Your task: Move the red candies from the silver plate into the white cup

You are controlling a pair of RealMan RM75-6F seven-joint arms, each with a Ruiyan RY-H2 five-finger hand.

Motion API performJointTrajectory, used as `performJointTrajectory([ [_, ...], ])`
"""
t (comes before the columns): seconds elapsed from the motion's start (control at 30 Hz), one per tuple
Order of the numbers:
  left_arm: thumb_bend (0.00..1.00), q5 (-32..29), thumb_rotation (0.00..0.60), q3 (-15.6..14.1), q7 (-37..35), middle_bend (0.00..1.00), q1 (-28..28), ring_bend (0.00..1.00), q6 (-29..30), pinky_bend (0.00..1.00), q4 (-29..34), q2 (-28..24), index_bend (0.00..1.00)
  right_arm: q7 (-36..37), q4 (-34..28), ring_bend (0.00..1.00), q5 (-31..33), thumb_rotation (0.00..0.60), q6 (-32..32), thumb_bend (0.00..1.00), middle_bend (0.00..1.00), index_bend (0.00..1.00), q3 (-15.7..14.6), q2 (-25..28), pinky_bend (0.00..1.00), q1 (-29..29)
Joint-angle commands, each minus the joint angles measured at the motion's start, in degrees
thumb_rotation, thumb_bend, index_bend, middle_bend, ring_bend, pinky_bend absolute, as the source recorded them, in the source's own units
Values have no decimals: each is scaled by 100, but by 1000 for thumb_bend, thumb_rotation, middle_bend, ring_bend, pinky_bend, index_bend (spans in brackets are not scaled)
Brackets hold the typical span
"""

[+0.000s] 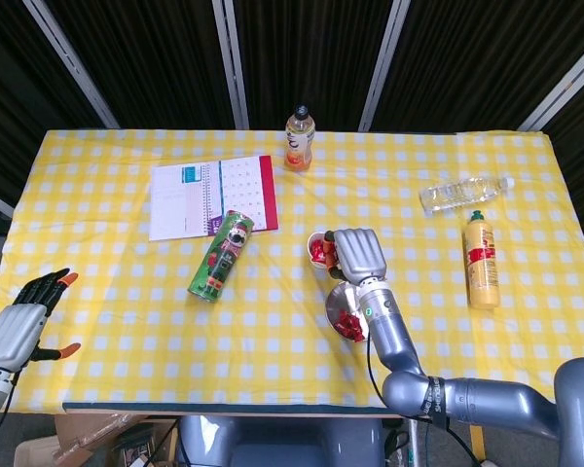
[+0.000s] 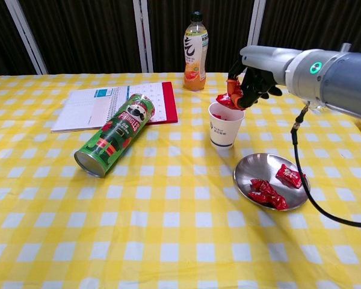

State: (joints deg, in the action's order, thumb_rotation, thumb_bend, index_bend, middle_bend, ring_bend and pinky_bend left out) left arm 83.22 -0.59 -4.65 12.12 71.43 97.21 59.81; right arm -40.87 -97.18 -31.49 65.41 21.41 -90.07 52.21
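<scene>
Right hand hangs just above the white cup, its fingers curled around a red candy that sits right over the cup's rim (the head view hides most of the cup behind the hand). More red shows inside the cup. The cup stands upright on the yellow checked cloth, and the silver plate lies near it, toward the robot and slightly to the right. Three or so red candies remain on the plate, gathered on its right and near side.

Left hand is seen only in the head view, over the table's near left corner, fingers spread apart and holding nothing.

Across the cloth, a green crisp can lies on its side left of the cup, with an open notebook behind it. An orange drink bottle stands upright at the far edge. On the right, a clear bottle lies flat, and a yellow bottle lies nearer the robot.
</scene>
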Motion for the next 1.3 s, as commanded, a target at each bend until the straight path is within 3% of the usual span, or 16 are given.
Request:
performJointTrajectory([
  [0.03, 28, -37, 600, 9, 21, 0, 15, 0, -34, 0, 35, -6, 0, -15, 255, 796, 132, 600, -138, 607, 764, 676, 78, -112, 849, 153],
  [0.6, 28, -197, 600, 37, 102, 0, 24, 0, -100, 0, 166, -46, 0, 276, 1398, 796, 377, 600, -661, 606, 764, 676, -54, -644, 849, 498],
  [1.0, 28, -139, 600, 10, -51, 0, -6, 0, -78, 0, 85, -71, 0, 363, 1613, 796, 405, 600, -695, 607, 764, 673, -164, -772, 849, 510],
  [1.3, 28, -113, 600, 11, -54, 0, -7, 0, -63, 0, 106, -77, 0, 438, 1557, 796, 320, 600, -672, 606, 764, 455, -190, -751, 849, 493],
])
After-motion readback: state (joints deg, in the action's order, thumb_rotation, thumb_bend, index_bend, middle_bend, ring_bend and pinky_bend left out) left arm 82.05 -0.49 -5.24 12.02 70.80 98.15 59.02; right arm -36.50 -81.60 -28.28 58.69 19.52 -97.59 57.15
